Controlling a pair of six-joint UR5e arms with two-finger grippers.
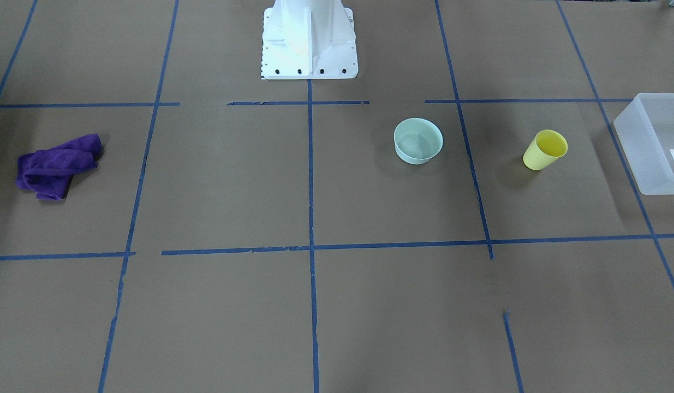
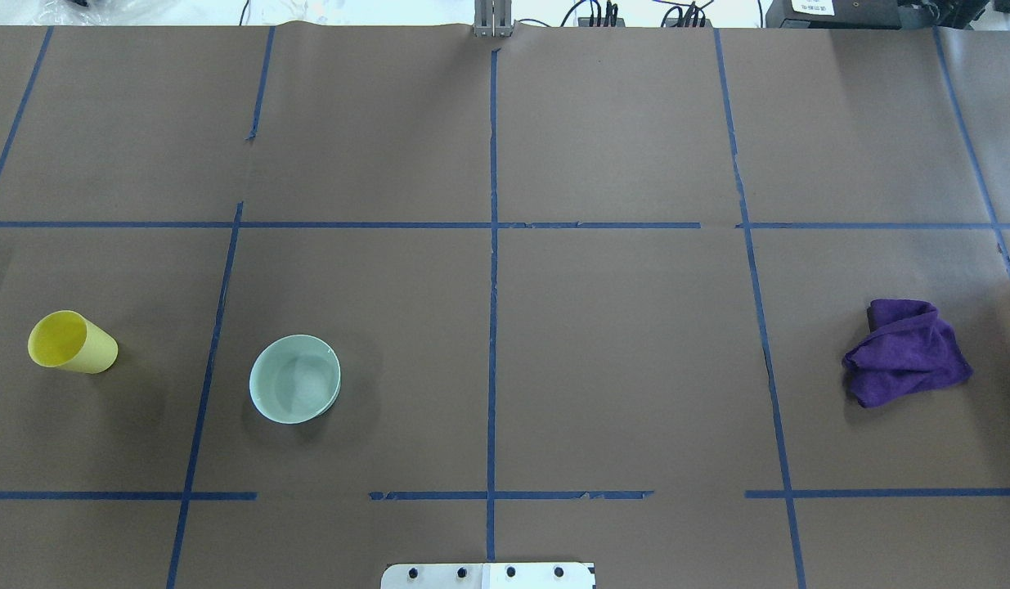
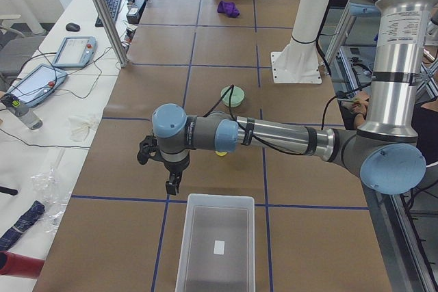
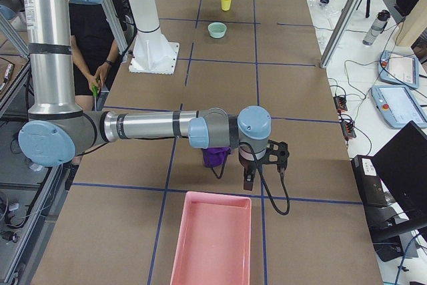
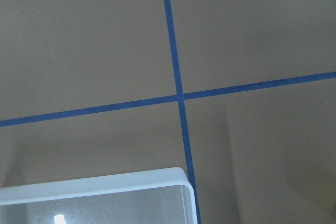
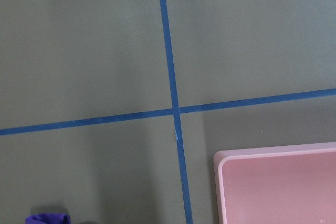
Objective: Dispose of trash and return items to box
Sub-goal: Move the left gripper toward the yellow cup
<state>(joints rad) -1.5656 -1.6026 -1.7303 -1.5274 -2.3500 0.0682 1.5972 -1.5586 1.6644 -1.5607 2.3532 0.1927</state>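
Note:
The yellow cup (image 1: 545,150) stands upright on the brown table, also in the overhead view (image 2: 71,342). The mint-green bowl (image 1: 418,141) sits upright beside it, empty (image 2: 295,379). The frosted-white box (image 1: 656,143) is at the table's end on my left side, open (image 3: 215,244); its corner shows in the left wrist view (image 5: 100,198). My left gripper (image 3: 171,184) hangs above the table just beyond the box's end; I cannot tell if it is open. My right gripper (image 4: 247,178) hangs near the pink tray; I cannot tell its state either.
A purple cloth (image 1: 58,165) lies crumpled on my right side (image 2: 905,352). A pink tray (image 4: 212,241) sits at the right end of the table (image 6: 278,182). The white robot base (image 1: 309,41) stands at the table's middle edge. Blue tape lines grid the table.

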